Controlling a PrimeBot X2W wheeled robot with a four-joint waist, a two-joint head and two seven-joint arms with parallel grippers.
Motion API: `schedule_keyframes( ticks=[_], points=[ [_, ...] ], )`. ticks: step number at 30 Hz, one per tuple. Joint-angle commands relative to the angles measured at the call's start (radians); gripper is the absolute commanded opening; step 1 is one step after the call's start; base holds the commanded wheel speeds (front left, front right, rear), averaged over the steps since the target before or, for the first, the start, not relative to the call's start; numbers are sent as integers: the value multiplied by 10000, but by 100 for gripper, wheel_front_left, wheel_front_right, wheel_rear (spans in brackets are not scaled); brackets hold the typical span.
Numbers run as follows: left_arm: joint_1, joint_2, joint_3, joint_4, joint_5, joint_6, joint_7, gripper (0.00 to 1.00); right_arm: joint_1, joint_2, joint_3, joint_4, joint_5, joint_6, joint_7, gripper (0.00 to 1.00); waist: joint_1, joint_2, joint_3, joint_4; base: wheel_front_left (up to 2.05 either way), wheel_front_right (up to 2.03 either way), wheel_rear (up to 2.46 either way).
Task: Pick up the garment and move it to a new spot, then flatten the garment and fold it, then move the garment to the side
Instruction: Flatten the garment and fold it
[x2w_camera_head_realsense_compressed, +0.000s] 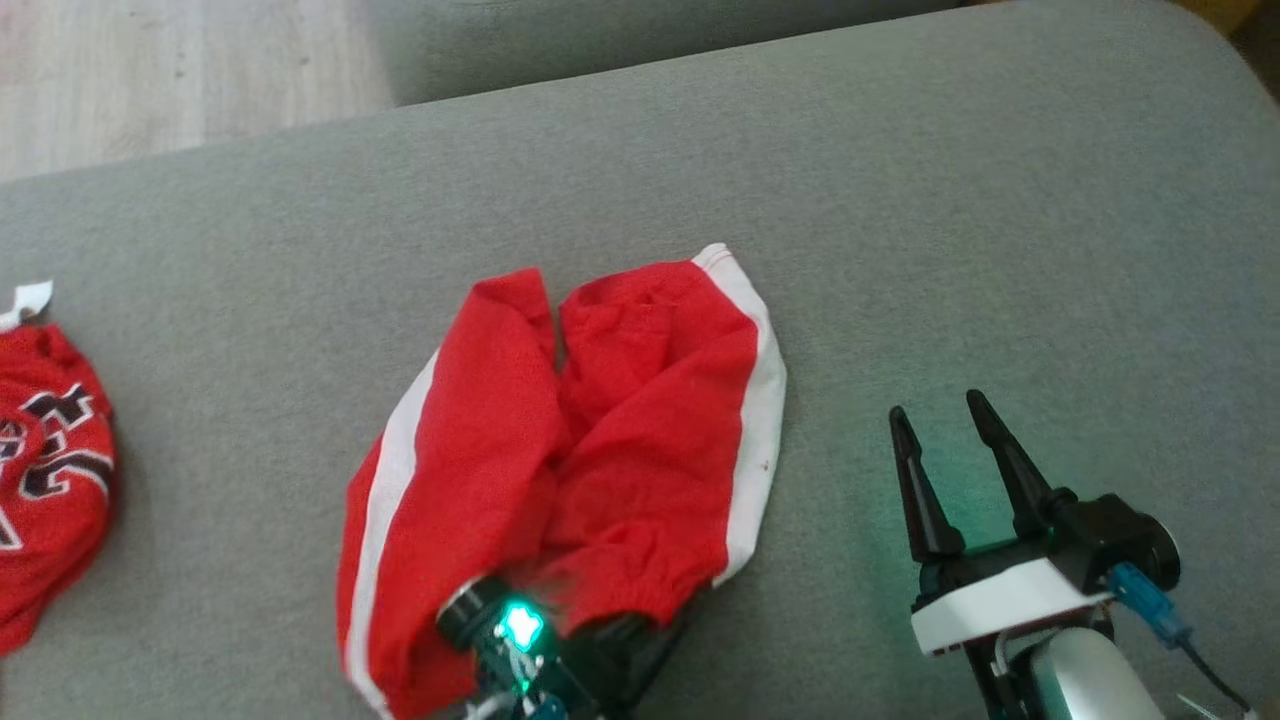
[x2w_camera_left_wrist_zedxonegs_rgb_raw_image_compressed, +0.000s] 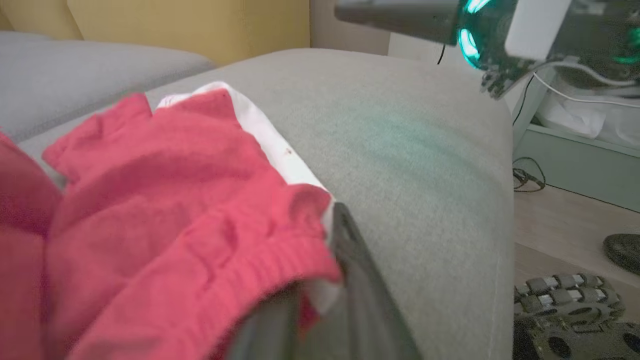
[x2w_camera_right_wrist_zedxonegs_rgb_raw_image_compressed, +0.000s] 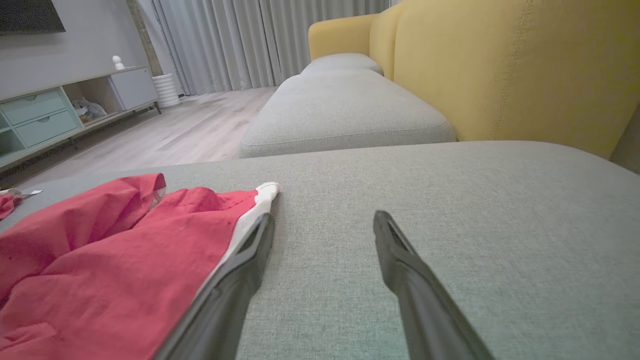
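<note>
The garment (x2w_camera_head_realsense_compressed: 50, 450), a red jersey with black white-edged lettering, lies bunched at the far left edge of the grey cushion (x2w_camera_head_realsense_compressed: 900, 200). In the middle lie red shorts (x2w_camera_head_realsense_compressed: 620, 420) with white side stripes. My left gripper (x2w_camera_left_wrist_zedxonegs_rgb_raw_image_compressed: 310, 305) is at their near waistband (x2w_camera_left_wrist_zedxonegs_rgb_raw_image_compressed: 250, 260), its dark fingers (x2w_camera_left_wrist_zedxonegs_rgb_raw_image_compressed: 355, 280) shut with the gathered cloth between them. In the head view the cloth covers those fingers, and the lit wrist (x2w_camera_head_realsense_compressed: 520, 630) shows below the shorts. To the right of the shorts, my right gripper (x2w_camera_head_realsense_compressed: 936, 407) hovers open and holds nothing; its left finger (x2w_camera_right_wrist_zedxonegs_rgb_raw_image_compressed: 245, 270) is beside the white stripe (x2w_camera_right_wrist_zedxonegs_rgb_raw_image_compressed: 250, 215).
Wood floor (x2w_camera_head_realsense_compressed: 150, 70) lies beyond the cushion's far left edge. A second grey cushion (x2w_camera_right_wrist_zedxonegs_rgb_raw_image_compressed: 345, 115) and a yellow backrest (x2w_camera_right_wrist_zedxonegs_rgb_raw_image_compressed: 500, 65) stand further on. Off the cushion's right side are cables (x2w_camera_left_wrist_zedxonegs_rgb_raw_image_compressed: 527, 177), a shoe sole (x2w_camera_left_wrist_zedxonegs_rgb_raw_image_compressed: 570, 315) and a pale green cabinet (x2w_camera_right_wrist_zedxonegs_rgb_raw_image_compressed: 35, 120).
</note>
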Motion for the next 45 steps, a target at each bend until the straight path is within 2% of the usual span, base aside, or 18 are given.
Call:
schedule_keyframes(
  ticks=[1,7,13,19,23,24,26,33,36,40,45],
  points=[
    [-434,4,360,-490,96,76,-95,0,-310,-37,210,-267,-52,-7,-38,100,-1,0,-4,-144,0,0,0],
    [-1007,132,479,-1615,172,-84,-95,0,-236,-37,257,-240,90,-7,-38,100,-1,0,-161,-570,0,0,0],
    [-3428,435,340,-1975,-64,-269,-95,0,-281,-37,416,-326,362,-7,-38,100,-1,0,-217,-1058,0,0,0],
    [-6749,852,65,-2320,-1614,-282,-95,0,-280,-37,435,-480,571,-7,-38,100,-1,0,-239,-1228,0,0,0],
    [-8072,1303,164,-2490,-2838,-283,-86,0,-281,-37,297,-604,578,-7,-38,100,-1,0,-171,-1025,0,0,0],
    [-8072,1303,164,-2490,-2838,-283,-86,0,-281,-37,297,-604,578,-7,-38,100,-1,0,-171,-1025,0,0,0],
    [-8207,1660,-15,-2494,-3601,-284,69,0,-304,-37,201,-655,564,-7,-38,100,-1,0,-107,-873,0,0,0],
    [-6755,3355,-1197,-2363,-6260,-284,949,0,-510,-37,-76,-779,529,-7,-38,100,-1,0,560,-153,0,0,0],
    [-6384,4009,-1549,-2052,-6779,-285,933,0,-730,-37,-152,-733,697,-7,-38,100,-1,0,964,134,0,0,0],
    [-6249,4403,-1893,-1764,-7135,-285,763,0,-1307,-37,-260,-525,957,-7,-38,100,-1,0,1422,536,0,0,0],
    [-6499,4348,-2258,-1665,-7409,-285,507,0,-2584,-46,-917,444,478,-7,-38,100,-1,0,1880,1067,0,0,0]
  ],
)
